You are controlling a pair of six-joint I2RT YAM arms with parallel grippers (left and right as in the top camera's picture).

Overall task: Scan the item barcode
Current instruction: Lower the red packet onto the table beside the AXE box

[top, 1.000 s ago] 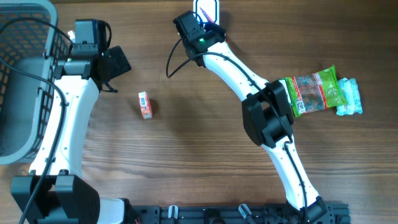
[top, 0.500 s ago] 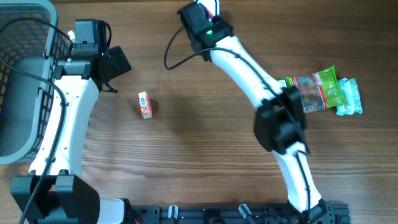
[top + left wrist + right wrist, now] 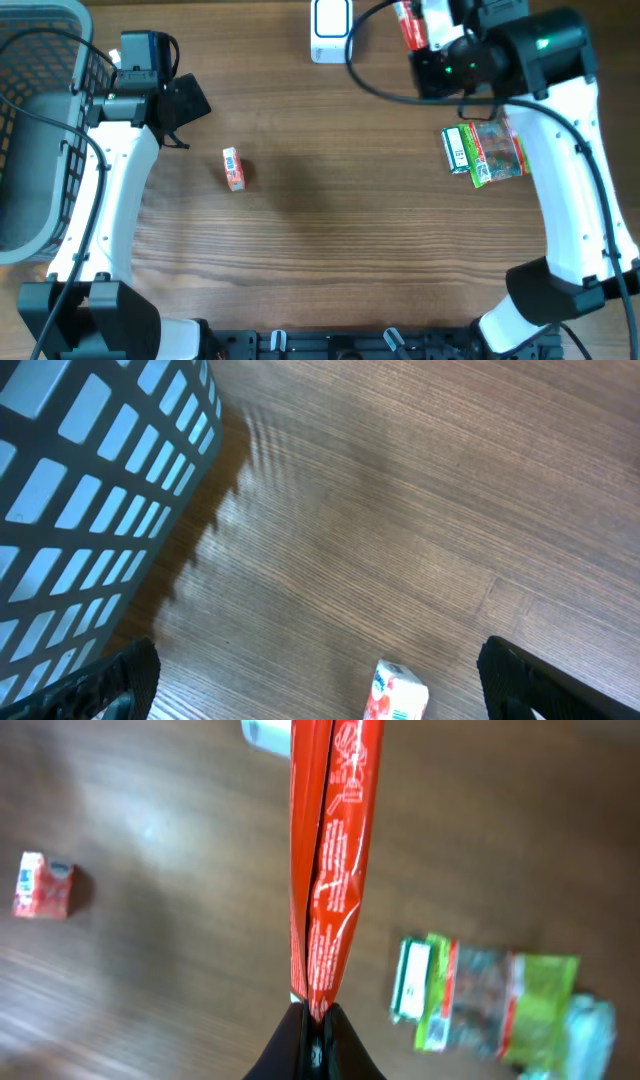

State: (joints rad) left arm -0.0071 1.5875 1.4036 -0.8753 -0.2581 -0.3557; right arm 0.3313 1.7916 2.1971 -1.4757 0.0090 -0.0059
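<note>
Clearly, the red packet (image 3: 335, 850) sits pinched inside the right tool (image 3: 312, 1017).

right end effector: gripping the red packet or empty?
Gripping. In the wrist view the right end effector is shut on one edge of the red packet, which sticks straight out from the fingertips.

We can read no word, brand or number anywhere. The red packet (image 3: 335, 870) carries white print and small pictograms along its side, too blurred to make out. Near it, to its lower right, the green packet (image 3: 487, 152) has a white label panel with dark marks too small to read. Well left of the red packet, the small orange carton (image 3: 233, 168) shows pale print, equally illegible.
</note>
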